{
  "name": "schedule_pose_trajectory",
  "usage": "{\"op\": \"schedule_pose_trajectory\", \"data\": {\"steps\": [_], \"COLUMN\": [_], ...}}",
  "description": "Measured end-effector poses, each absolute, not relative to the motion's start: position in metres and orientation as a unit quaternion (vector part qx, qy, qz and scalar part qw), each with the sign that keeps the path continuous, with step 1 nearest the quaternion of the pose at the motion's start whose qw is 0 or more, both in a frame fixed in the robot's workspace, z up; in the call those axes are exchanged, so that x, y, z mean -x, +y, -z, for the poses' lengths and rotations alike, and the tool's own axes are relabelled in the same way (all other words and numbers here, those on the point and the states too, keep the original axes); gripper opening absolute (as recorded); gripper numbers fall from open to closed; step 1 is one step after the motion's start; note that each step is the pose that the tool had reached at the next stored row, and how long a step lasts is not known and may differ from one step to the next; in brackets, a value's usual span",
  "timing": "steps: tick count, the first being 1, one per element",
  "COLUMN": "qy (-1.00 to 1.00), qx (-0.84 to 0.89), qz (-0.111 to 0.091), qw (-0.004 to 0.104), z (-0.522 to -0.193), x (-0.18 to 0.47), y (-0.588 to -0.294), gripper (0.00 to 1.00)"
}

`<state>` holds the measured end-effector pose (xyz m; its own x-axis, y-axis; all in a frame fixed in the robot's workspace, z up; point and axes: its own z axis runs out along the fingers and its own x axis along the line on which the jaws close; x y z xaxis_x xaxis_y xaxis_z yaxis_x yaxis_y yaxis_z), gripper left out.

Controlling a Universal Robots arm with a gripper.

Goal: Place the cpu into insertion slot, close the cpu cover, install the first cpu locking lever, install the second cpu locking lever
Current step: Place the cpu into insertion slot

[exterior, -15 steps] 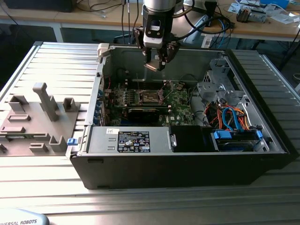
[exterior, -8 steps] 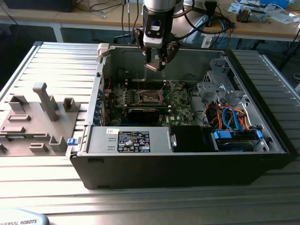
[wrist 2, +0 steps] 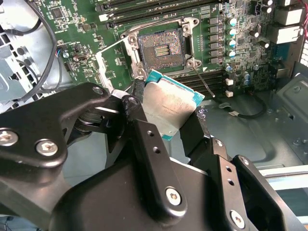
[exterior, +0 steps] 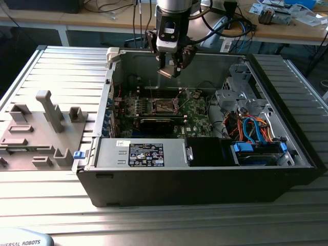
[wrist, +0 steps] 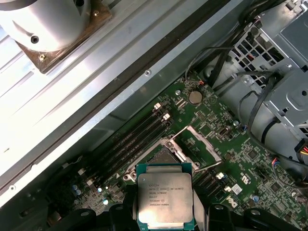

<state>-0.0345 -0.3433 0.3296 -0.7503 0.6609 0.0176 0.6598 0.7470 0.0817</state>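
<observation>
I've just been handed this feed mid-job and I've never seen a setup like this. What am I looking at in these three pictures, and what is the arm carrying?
It is one robot arm working over an open computer case that lies on a ribbed metal table. The exterior view looks at the whole scene from off the arm. Both wrist views ride on the arm and look down past its jaws. The jaws are shut on the cpu, a thin silvery square plate, held above the green motherboard. Below it is the insertion slot, a dark square socket. Its metal cover is swung open, and the cpu is not yet seated. At the exterior view's left, grey blocks stand on the table.
</observation>
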Motion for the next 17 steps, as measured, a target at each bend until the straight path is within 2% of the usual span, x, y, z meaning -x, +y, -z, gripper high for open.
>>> {"op": "schedule_pose_trajectory", "data": {"steps": [17], "qy": [0.932], "qx": [-0.360], "qz": [-0.041], "qw": [0.007], "z": [-0.3292], "x": [0.0345], "y": [-0.3432], "gripper": [0.54]}}
